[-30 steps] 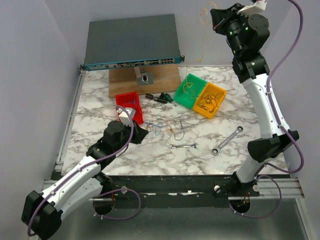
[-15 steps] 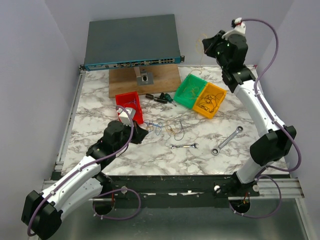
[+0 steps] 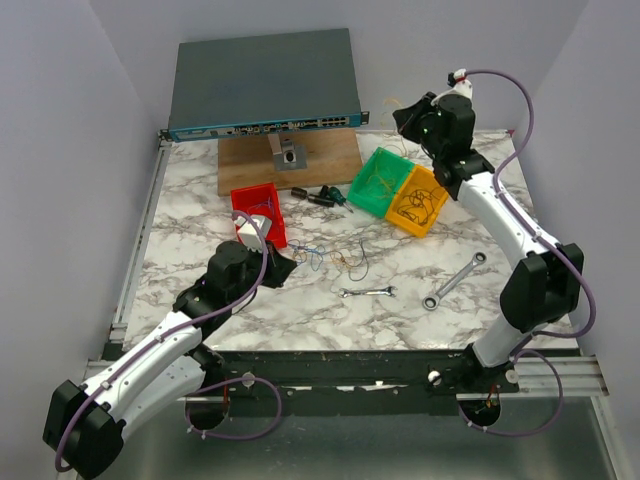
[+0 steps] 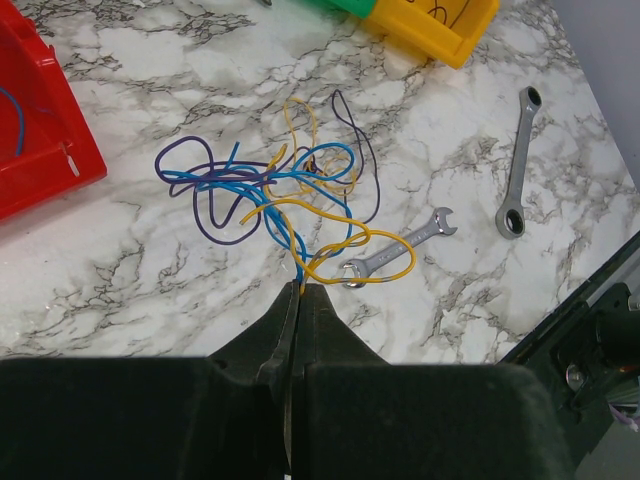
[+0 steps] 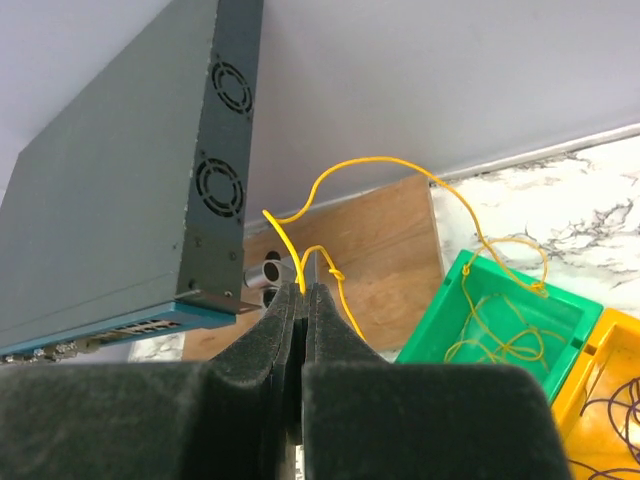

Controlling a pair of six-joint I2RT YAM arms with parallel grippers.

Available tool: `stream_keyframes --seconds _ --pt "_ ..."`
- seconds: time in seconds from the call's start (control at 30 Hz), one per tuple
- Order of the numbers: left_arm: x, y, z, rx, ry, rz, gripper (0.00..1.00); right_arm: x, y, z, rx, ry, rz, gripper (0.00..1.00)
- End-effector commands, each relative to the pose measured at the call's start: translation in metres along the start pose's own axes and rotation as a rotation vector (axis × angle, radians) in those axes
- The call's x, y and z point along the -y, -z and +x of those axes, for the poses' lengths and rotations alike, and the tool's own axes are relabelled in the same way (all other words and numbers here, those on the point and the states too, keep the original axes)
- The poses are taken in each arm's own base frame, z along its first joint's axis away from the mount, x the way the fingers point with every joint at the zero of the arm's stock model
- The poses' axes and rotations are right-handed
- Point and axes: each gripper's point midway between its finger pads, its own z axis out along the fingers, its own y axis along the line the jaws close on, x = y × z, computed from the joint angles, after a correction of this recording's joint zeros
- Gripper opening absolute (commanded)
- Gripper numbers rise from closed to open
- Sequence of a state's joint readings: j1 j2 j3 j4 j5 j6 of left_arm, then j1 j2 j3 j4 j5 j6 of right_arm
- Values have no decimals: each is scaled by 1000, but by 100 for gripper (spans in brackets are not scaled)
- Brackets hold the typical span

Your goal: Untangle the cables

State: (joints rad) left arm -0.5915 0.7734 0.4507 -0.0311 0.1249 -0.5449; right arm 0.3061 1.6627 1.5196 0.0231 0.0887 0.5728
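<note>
Marble table: cables knotted mid-table, left gripper clenched on blue and yellow strands. Right gripper, far right, pinching yellow wire over green bin. Likely next: drop wire in.

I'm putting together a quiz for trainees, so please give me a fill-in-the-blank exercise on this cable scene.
The yellow wire pinched by the right gripper trails into a bin coloured ___.
The left gripper grips the tangled cables; in its wrist view the tray left of them is ___.
Near the tangle lie ___ wrenches.
Missing: green; red; two.
</note>
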Motion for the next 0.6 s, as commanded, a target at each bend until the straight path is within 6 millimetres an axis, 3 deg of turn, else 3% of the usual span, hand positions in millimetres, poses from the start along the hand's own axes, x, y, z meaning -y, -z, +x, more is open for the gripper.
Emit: stream_keyframes --seconds 0.0,0.1,0.23,0.37,0.57 --pt "9 1 -8 22 -16 34 0 26 -8 41 -69 -50 64 1" --pt "8 1 -6 23 -13 32 0 40 0 76 -146 -83 69 1" --pt "8 0 -5 16 -16 37 0 30 15 98 -212 -91 -6 1" --pt "9 -1 -6 12 -14 38 0 8 27 75 -156 15 18 1" --pt "12 -3 -8 23 -4 52 0 -32 48 29 -123 26 -80 1"
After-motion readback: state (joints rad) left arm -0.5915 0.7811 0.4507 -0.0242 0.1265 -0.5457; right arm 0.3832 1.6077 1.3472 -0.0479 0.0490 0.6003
